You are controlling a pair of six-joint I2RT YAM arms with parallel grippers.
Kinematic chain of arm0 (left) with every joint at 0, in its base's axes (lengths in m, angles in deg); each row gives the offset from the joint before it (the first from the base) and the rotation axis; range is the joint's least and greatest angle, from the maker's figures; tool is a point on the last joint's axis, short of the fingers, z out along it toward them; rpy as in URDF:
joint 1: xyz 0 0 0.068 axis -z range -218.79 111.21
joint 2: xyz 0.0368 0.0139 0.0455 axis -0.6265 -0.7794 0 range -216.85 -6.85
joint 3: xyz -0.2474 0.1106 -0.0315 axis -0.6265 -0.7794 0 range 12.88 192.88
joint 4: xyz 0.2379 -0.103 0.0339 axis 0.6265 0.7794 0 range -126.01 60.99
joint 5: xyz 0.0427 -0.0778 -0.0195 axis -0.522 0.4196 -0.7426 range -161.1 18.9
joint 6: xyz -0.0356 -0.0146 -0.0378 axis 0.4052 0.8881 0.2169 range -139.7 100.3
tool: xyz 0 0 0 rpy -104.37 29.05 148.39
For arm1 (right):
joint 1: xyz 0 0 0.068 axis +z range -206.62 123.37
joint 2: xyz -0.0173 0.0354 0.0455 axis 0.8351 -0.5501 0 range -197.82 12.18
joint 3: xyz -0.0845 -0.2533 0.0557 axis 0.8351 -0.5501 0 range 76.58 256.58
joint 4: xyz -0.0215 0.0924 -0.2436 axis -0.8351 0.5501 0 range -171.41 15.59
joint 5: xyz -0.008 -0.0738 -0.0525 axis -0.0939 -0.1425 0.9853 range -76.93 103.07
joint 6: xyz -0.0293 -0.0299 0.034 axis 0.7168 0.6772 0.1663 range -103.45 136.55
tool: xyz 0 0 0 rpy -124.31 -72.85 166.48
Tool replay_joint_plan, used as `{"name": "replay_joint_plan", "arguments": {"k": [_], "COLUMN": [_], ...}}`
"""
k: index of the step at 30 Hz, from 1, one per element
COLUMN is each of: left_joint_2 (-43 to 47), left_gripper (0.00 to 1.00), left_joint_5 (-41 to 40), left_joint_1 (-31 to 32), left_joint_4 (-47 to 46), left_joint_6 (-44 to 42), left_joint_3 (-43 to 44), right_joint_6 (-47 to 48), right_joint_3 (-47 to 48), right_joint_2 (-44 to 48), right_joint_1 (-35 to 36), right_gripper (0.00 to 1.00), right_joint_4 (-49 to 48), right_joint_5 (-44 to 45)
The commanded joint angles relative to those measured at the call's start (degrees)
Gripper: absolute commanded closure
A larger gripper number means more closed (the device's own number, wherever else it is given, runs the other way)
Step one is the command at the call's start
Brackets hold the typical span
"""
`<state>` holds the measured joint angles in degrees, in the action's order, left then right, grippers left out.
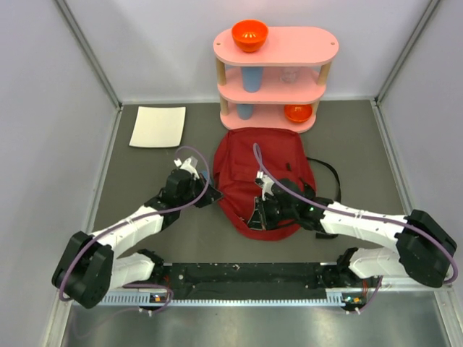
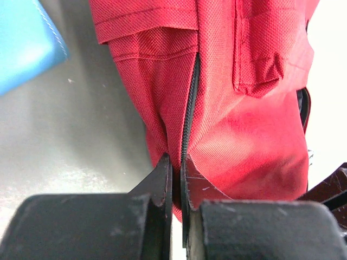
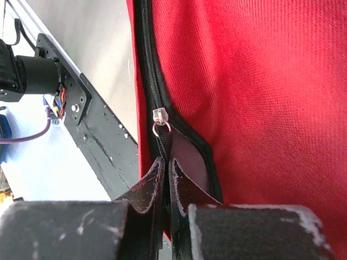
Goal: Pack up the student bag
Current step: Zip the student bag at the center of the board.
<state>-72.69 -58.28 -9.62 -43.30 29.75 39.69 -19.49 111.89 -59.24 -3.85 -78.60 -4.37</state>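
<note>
Your student bag (image 1: 260, 170) lies flat mid-table (image 1: 347, 144), just at 6 o'clock of the pink shelf (image 1: 289, 45), with a black strap (image 1: 327, 170) trailing out at its 3 o'clock side. Your left gripper (image 1: 207, 191) is at the bag's 9 o'clock edge. In the left wrist view its jaws (image 2: 176, 169) are pinched almost together on the red fabric right where the black zipper line (image 2: 190, 103) runs down between the fingertips, so it has the bag's seam. Your right gripper (image 1: 265, 210) sits over the bag's 6 o'clock end. In the right wrist view its jaws (image 3: 166, 165) are fully closed on the black zipper pull (image 3: 164, 143), which hangs off the silver slider (image 3: 160, 115); below the slider the zip gapes slightly and dark lining shows at 5 o'clock of the pull. On the shelf there is an orange bowl (image 1: 249, 35) on the top tier at 11 o'clock, a blue cup (image 1: 251, 78) on the middle tier and a second orange bowl (image 1: 298, 113) on the bottom tier. A white sheet (image 1: 158, 126) lies at 10 o'clock of the bag, well apart from it. A blue object (image 2: 24, 43) shows at 10 o'clock in the left wrist view; you can't tell what it is from that frame.
</note>
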Motion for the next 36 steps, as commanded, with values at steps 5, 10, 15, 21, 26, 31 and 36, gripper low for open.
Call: {"name": "replay_joint_plan", "arguments": {"k": [5,10,15,21,26,31,36], "left_joint_2": [-0.59,-2.27,-1.57,3.08,7.65,10.82,11.01], "left_gripper": [0.97,0.51,0.22,0.01,0.01,0.01,0.01], "left_joint_5": [4.22,10.81,16.18,15.84,11.71,8.81,7.49], "left_joint_1": [-7.36,-8.16,-8.07,-7.9,-7.02,-1.85,1.15], "left_joint_4": [-0.45,-0.18,-2.46,2.62,6.41,5.19,-1.67], "left_joint_6": [-6.21,-8.67,-7.09,-6.47,-2.54,2.31,8.9], "left_joint_3": [4.83,7.29,4.75,0.53,-2.63,-4.13,-5.28], "right_joint_6": [2.46,2.46,2.72,3.33,3.6,4.13,4.04], "right_joint_3": [0.11,0.9,3.35,6.26,6.79,7.58,7.41], "right_joint_2": [3.04,2.43,-0.12,-2.06,-3.2,-3.99,-4.17], "right_joint_1": [0.84,0.84,0.84,0.75,0.75,0.84,0.84], "right_gripper": [1.0,1.0,1.0,1.0,1.0,1.0,1.0], "right_joint_4": [2.64,1.51,-0.17,-1.14,-2.46,-2.19,-2.37], "right_joint_5": [-2.69,-2.61,-1.82,-0.5,0.03,-0.76,-1.29]}}
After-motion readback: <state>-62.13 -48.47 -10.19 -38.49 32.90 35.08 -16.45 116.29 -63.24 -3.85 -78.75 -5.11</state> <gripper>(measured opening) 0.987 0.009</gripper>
